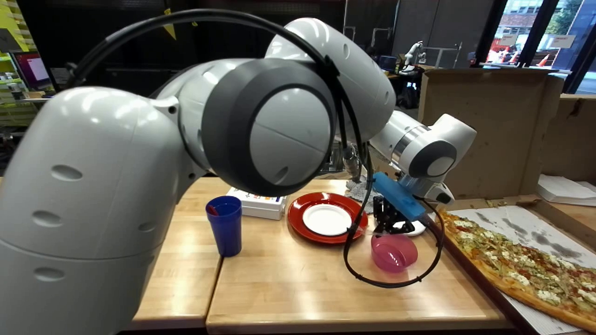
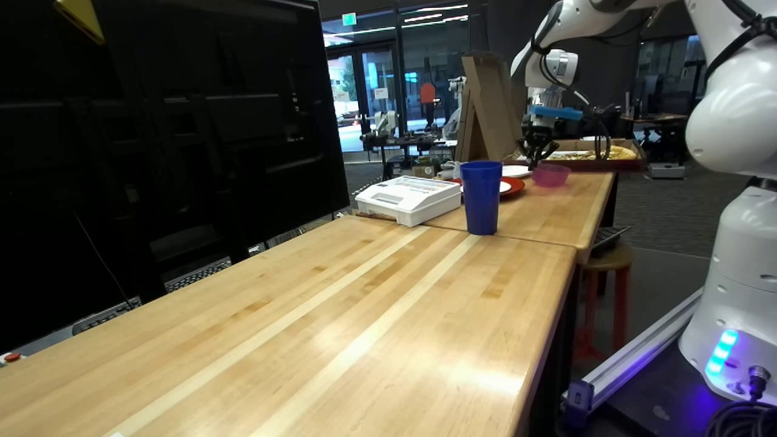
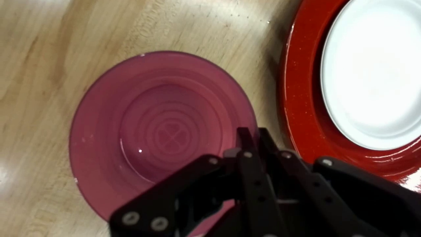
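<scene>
Wooden worktop [image 1: 288, 288], pizza box [image 1: 484, 135] at one end. Pink bowl [image 3: 171, 131] toward that end, just beside red plate [image 3: 299, 98]. Gripper [image 3: 254, 131] pinches rim on plate-facing side, one finger inside, one outside; round body lies away from plate, no long axis.

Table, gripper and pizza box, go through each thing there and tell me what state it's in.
Pink bowl: upright, nothing seen inside
Gripper: shut on the pink bowl's rim
White dish: nothing seen on it
Red plate: flat, white dish on it
White plate: flat, contents unclear
Blue cup: upright, something red inside
White case: closed
Pizza box: open, lid raised
Pizza: part missing, stained liner bare beside it
</scene>
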Controlling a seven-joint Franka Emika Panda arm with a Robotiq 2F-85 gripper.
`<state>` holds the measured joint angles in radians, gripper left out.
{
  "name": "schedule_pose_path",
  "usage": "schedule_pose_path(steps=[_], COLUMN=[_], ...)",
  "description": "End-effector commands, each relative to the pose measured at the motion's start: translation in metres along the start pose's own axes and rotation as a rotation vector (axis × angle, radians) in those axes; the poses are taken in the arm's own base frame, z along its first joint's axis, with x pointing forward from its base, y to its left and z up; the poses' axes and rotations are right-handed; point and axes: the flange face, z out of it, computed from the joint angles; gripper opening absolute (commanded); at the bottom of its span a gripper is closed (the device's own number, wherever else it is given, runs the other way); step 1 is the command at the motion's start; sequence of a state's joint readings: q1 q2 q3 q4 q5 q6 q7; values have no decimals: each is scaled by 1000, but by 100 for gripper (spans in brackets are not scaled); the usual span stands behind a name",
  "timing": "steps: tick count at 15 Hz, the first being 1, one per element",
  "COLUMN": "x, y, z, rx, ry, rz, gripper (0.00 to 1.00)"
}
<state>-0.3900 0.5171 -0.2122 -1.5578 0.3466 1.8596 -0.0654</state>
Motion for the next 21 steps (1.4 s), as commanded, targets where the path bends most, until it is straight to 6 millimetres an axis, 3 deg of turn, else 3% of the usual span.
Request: schedule_pose_path(steps=[1, 12, 21], x=[-6, -21, -37], y=[-1, -11, -37], z=[-7, -18, -14], rx=[-24, -102, -160], ry=[-3, -31, -12], rz=[-4, -32, -55], gripper=[2, 1, 1])
